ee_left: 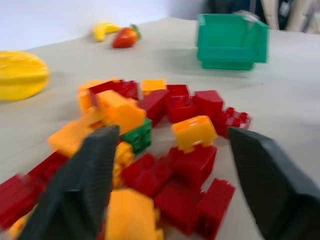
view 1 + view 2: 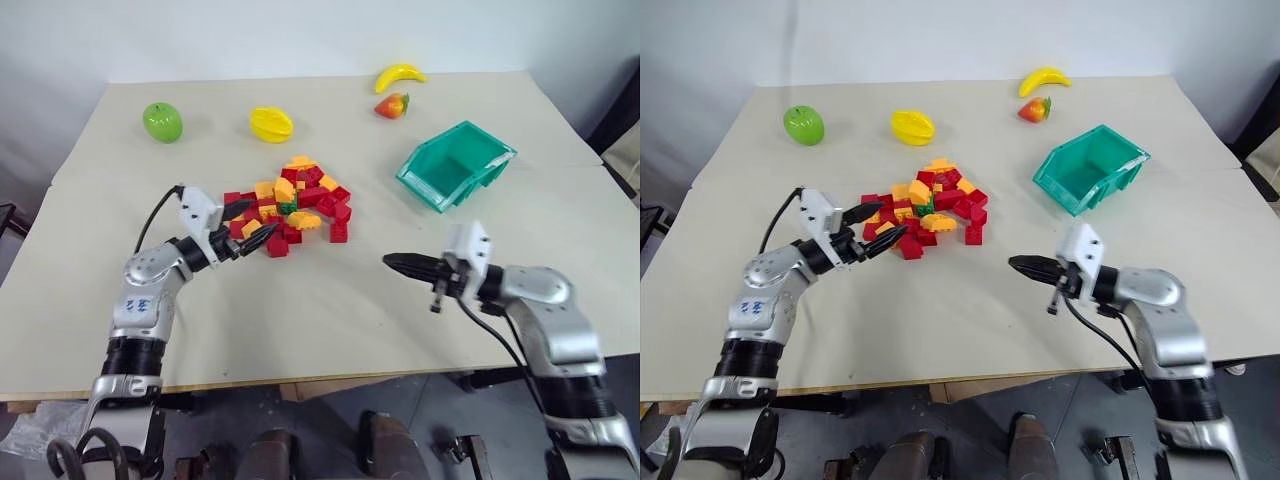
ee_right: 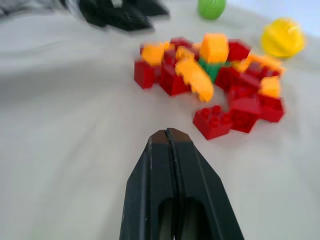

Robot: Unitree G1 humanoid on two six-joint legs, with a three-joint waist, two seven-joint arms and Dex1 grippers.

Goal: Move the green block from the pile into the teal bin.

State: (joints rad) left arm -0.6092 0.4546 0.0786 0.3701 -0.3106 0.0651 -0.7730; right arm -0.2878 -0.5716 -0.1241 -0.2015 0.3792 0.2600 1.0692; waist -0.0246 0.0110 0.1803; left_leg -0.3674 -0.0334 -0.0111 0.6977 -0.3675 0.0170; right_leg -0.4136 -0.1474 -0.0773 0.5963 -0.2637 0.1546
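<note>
A pale tabletop (image 2: 330,320) set against a plain wall carries everything. Near its middle lies the pile (image 2: 290,212) of red and orange bricks, and the green block (image 2: 287,207) sits wedged in the heart of it, half covered by an orange brick, so it probably cannot be lifted without nudging its neighbours. The left pincer (image 2: 252,226) is at the pile's near edge with its fingers spread fairly wide and nothing between them, pointed at the bricks, probably lining up on the green one. The right pincer (image 2: 400,264) hangs over bare tabletop well clear of the pile, fingers pressed together and empty, seemingly out of the way. The teal bin (image 2: 452,166) waits empty to the right, its open front tilted toward the pile.
</note>
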